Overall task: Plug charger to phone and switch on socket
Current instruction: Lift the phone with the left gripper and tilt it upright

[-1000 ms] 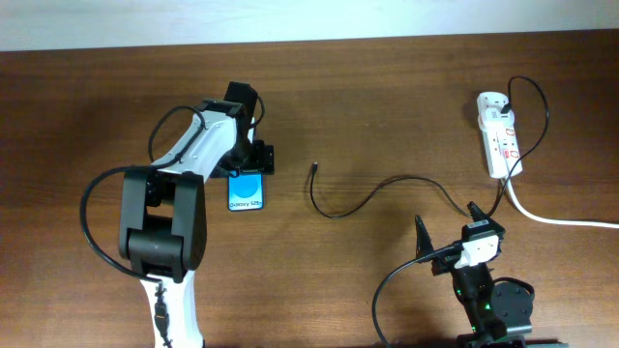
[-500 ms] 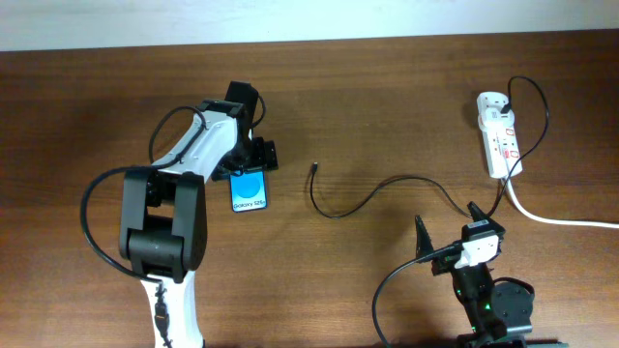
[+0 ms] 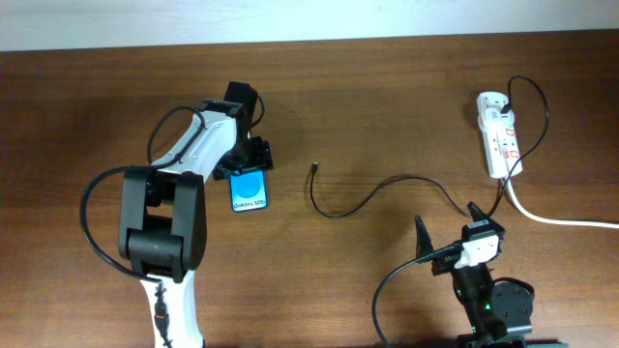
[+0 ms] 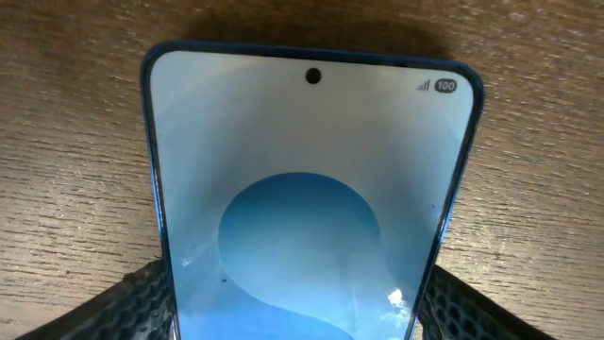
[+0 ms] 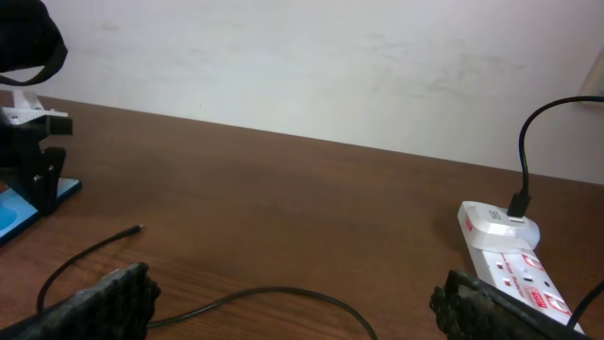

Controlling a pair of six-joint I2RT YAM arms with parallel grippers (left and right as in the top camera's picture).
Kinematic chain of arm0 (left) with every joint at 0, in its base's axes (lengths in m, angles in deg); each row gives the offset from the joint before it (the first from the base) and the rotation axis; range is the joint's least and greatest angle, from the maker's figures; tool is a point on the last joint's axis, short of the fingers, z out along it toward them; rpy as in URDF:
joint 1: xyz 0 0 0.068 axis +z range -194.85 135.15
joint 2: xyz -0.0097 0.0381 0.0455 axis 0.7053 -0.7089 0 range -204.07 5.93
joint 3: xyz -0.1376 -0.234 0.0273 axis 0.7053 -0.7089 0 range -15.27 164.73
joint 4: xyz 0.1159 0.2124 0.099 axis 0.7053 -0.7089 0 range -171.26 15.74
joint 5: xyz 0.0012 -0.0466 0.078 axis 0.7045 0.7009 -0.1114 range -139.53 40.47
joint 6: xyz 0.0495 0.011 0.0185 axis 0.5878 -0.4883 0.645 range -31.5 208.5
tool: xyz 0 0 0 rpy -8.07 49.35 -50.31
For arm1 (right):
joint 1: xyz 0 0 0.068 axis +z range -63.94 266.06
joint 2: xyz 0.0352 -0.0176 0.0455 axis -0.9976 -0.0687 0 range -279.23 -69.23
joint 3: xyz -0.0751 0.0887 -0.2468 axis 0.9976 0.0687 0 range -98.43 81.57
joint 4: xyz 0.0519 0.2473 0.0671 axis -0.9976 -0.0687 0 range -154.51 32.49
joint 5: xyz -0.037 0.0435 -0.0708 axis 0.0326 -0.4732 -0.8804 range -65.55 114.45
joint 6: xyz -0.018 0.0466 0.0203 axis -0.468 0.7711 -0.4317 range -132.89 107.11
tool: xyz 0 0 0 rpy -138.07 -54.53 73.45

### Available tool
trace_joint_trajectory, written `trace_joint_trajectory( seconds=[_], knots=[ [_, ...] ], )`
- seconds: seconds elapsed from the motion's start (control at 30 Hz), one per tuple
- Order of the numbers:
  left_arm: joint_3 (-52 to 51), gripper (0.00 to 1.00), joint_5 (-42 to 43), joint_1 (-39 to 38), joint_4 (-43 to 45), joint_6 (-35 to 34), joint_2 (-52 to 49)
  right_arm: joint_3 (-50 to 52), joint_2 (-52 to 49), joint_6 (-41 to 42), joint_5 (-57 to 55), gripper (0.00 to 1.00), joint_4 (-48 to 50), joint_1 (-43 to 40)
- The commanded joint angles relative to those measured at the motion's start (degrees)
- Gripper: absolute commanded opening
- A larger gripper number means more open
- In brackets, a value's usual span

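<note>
Two texts on phone (image 3: 249, 192): "Galaxy S25", "100".

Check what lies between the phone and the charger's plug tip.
Nothing lies there. The overhead view shows only bare brown table between the phone and the charger's plug tip.
</note>
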Motion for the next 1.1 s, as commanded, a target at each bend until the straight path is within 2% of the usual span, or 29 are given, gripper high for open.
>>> trace_joint_trajectory(
  seconds=[0.0,0.13,0.43,0.5,0.6,0.63,0.7,0.83,1.07],
  knots=[
    [-0.4,0.78,0.3,0.1,0.6,-0.4,-0.8,0.3,0.4,0.6,0.8,0.98,-0.2,0.3],
    [0.8,0.75,0.3,0.1,-0.5,-0.3,-0.8,0.3,0.4,0.6,0.8,0.98,-0.2,0.3],
    [12.3,0.71,0.3,0.1,-8.5,-0.3,-0.8,0.3,0.4,0.6,0.8,0.98,-0.2,0.3],
    [13.7,0.50,0.5,0.1,-9.3,-0.3,-0.8,0.3,0.4,0.6,0.8,0.98,-0.2,0.3],
    [14.6,0.08,1.9,0.2,-9.7,-0.4,-0.8,0.3,0.4,0.6,0.8,0.98,-0.2,0.3],
    [14.8,0.00,2.7,0.2,-9.8,-0.4,-0.8,0.3,0.4,0.6,0.8,0.98,-0.2,0.3],
    [15.4,0.00,5.6,0.2,-9.7,-0.4,-0.8,0.3,0.4,0.6,0.8,0.99,-0.2,0.3],
    [17.7,0.00,7.8,0.2,-10.1,-6.7,-0.8,0.3,0.4,0.6,0.8,0.98,-0.2,0.3],
    [18.7,0.00,25.6,3.9,-10.0,-16.3,-0.8,0.3,0.4,0.6,0.8,0.98,-0.2,0.3]
  ],
)
